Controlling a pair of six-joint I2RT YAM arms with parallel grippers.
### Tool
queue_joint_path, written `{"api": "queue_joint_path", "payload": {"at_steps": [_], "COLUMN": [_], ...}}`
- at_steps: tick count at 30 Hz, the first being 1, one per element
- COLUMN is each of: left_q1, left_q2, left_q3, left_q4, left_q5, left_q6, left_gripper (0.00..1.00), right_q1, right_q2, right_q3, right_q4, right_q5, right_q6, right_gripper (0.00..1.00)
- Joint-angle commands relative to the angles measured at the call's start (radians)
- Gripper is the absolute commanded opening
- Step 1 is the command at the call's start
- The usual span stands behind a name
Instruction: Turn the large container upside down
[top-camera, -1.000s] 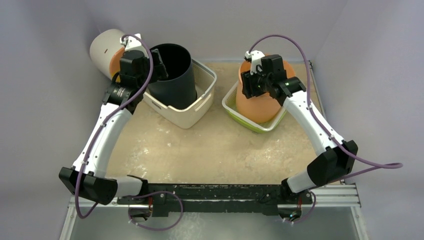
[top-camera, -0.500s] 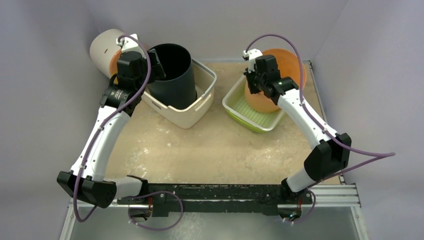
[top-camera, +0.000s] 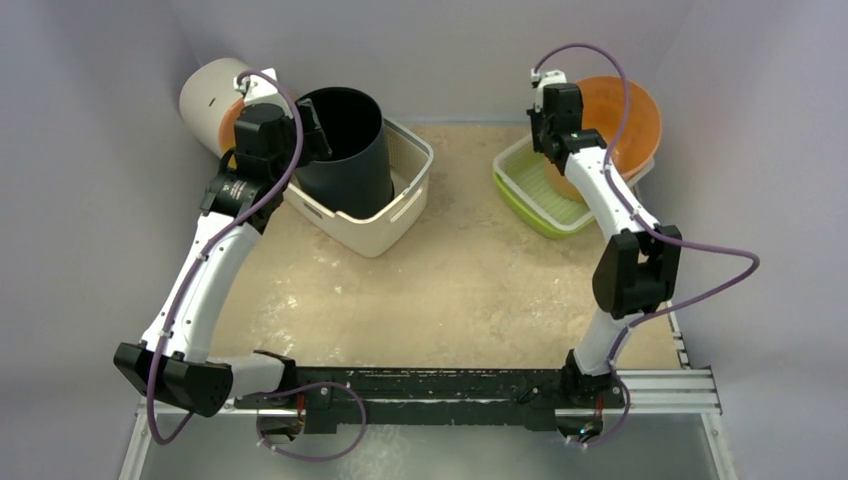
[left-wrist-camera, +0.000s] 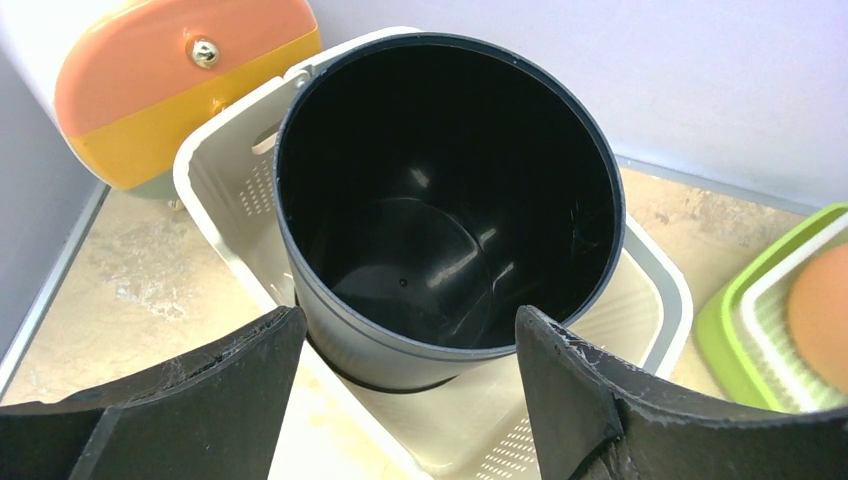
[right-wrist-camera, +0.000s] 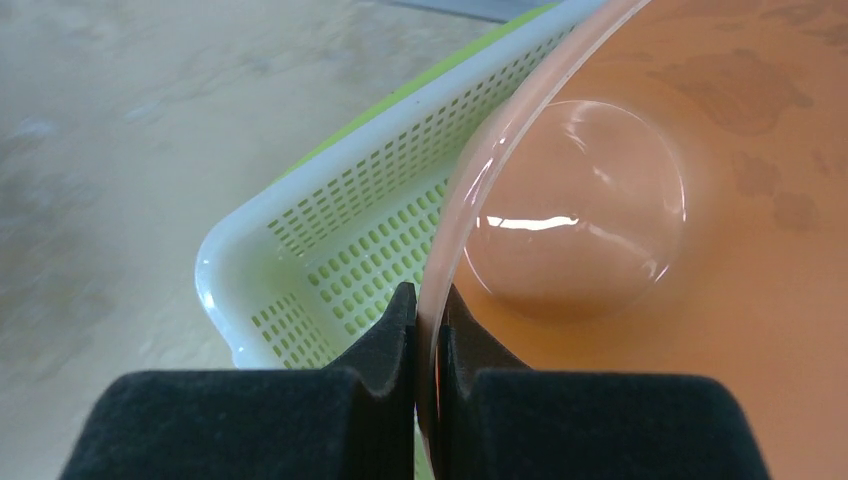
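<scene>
the right pincer (right-wrist-camera: 428, 300) is pressed together on the rim of the orange bowl (right-wrist-camera: 650, 250); the thin rim passes between the two pads, with one pad on the outer side and the other on the inner side. the bowl is at the far right corner of the worktop (top-camera: 430, 290), over the far end of the green basket (top-camera: 525, 185). it is tilted on its edge, so that its inside and round bottom are seen from above and from the wrist. the pinched part is the left side of the rim, and the rest of the bowl extends to the right of the pincer. if the bowl touches the basket, i cannot tell. on the left side, the left pincer (left-wrist-camera: 405, 320) is spread wide, with one finger on each side of the near wall of the black bin (left-wrist-camera: 450, 200), near it but not gripping. the bin stands with its mouth up, a little leaning, inside the white basket (top-camera: 390, 225). behind this basket a white drum (top-camera: 205, 95) with an orange lid lies on its side.
</scene>
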Motion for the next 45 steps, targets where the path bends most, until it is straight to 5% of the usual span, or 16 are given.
{"api": "queue_joint_path", "payload": {"at_steps": [1, 9, 21, 32, 45], "left_q1": [-0.005, -0.004, -0.005, -0.005, -0.004], "left_q2": [-0.015, -0.021, -0.035, -0.043, -0.042], "left_q3": [-0.017, -0.04, -0.054, -0.035, -0.039], "left_q4": [0.06, 0.061, 0.071, 0.077, 0.058], "left_q5": [0.005, -0.008, -0.025, -0.035, -0.037], "left_q6": [0.025, 0.038, 0.035, 0.03, 0.02], "left_gripper": [0.77, 0.77, 0.77, 0.77, 0.77], "right_q1": [-0.084, -0.089, -0.077, 0.07, 0.145], "right_q2": [0.112, 0.199, -0.047, -0.209, -0.372], "right_q3": [0.084, 0.201, 0.206, 0.32, 0.103], "right_q4": [0.036, 0.039, -0.005, -0.218, -0.328], "right_q5": [0.093, 0.099, 0.044, -0.079, -0.661], "right_q6": [-0.051, -0.078, -0.052, -0.03, 0.126], "right_gripper": [0.0, 0.0, 0.0, 0.0, 0.0]}}
